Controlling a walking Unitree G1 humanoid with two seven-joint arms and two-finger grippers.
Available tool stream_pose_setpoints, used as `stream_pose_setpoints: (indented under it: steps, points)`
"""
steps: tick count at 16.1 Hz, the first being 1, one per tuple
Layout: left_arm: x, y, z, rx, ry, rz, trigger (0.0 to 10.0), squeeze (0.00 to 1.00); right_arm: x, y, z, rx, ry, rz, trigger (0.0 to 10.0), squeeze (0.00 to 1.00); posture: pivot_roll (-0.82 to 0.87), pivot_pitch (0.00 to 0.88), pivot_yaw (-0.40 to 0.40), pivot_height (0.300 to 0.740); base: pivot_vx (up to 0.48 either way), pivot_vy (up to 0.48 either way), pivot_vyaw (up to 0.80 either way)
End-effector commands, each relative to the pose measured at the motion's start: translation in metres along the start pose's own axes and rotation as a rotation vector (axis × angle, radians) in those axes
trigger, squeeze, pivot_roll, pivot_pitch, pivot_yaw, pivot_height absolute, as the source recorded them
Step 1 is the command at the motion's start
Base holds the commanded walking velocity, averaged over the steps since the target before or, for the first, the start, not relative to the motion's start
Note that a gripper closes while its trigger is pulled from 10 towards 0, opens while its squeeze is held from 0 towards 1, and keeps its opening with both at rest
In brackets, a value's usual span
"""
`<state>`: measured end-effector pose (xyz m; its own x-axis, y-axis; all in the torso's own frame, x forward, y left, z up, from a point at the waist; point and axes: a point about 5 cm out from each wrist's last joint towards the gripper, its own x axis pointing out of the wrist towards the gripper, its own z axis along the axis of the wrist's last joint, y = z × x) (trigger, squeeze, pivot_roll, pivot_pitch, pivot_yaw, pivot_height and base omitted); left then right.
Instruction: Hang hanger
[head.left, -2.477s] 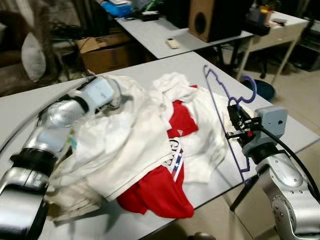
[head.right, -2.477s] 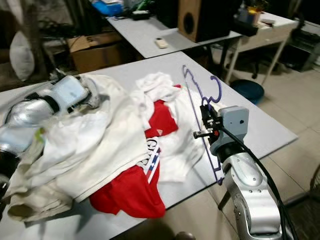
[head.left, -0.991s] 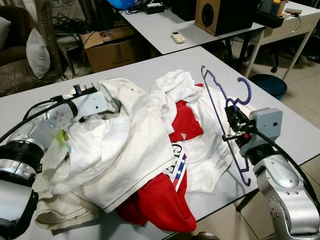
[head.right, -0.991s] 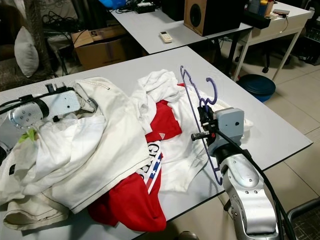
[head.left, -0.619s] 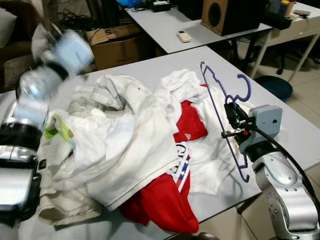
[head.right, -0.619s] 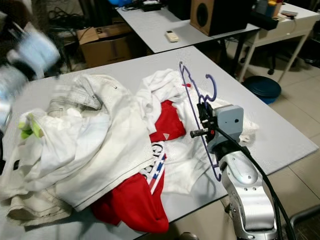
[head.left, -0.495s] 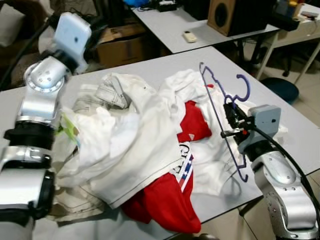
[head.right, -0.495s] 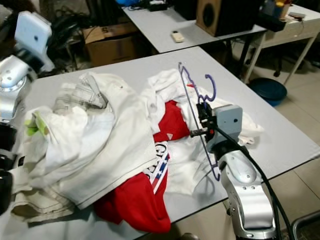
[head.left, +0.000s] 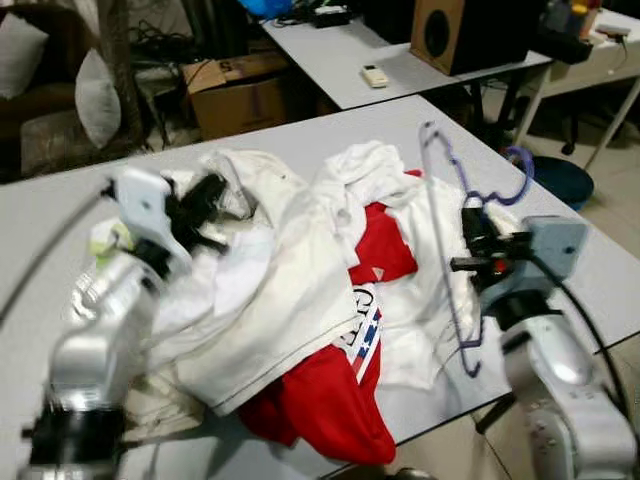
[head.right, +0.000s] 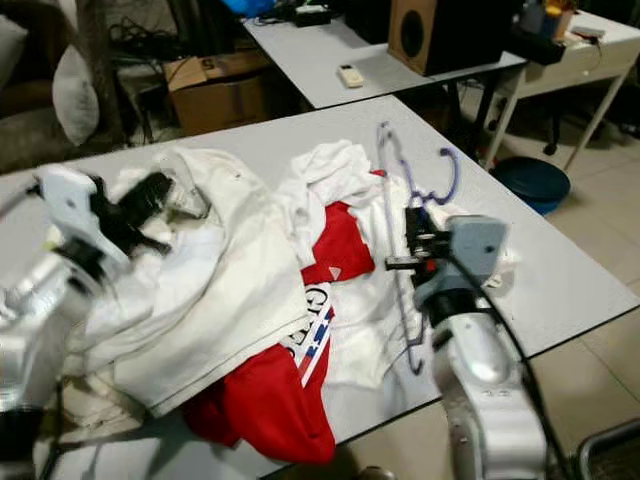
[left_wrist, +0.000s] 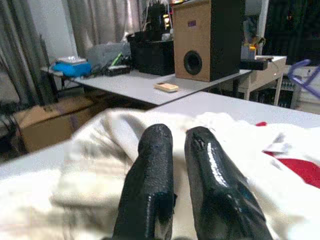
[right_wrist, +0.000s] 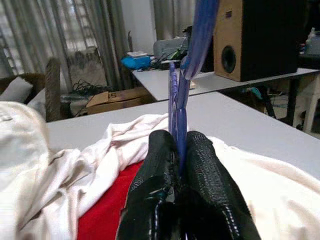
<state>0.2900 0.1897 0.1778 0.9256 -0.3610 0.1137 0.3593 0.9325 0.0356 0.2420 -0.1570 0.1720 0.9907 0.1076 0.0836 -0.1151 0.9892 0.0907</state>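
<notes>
My right hand (right_wrist: 181, 150) pinched the purple hanger (head.left: 446, 240) upright over the clothes pile (head.left: 300, 270); my left hand (left_wrist: 181, 150), fingers nearly together, hovered over white fabric.

The clothes pile (head.left: 290, 270) lies on the table (head.left: 330, 130), hanger (head.left: 445, 250) upright at its right.

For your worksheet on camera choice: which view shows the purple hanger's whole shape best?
The left eye view: the purple hanger shows hook to bottom, held by the right gripper. The right eye view matches it; the right wrist view shows a close strip between the fingers.
</notes>
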Motion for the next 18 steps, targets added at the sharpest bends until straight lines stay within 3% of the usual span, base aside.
stream_pose_setpoints:
  steps: [1, 4, 18]
  points:
    - [0.001, -0.012, 0.007, 0.001, -0.012, -0.013, 10.0, 0.00, -0.001, 0.003, 0.006, -0.012, -0.035, -0.006, 10.0, 0.00, -0.13, 0.000, 0.044, 0.740, 0.000, 0.000, 0.00]
    - [0.003, -0.030, 0.008, -0.019, 0.001, -0.026, 10.0, 0.00, 0.001, 0.001, 0.007, -0.030, -0.022, -0.001, 10.0, 0.00, -0.13, 0.000, 0.038, 0.740, -0.245, 0.000, 0.00]
    - [0.004, -0.031, 0.005, -0.028, 0.055, -0.004, 10.0, 0.00, -0.005, 0.004, 0.003, -0.047, 0.000, -0.012, 10.0, 0.00, -0.14, 0.000, 0.059, 0.740, -0.262, 0.000, 0.00]
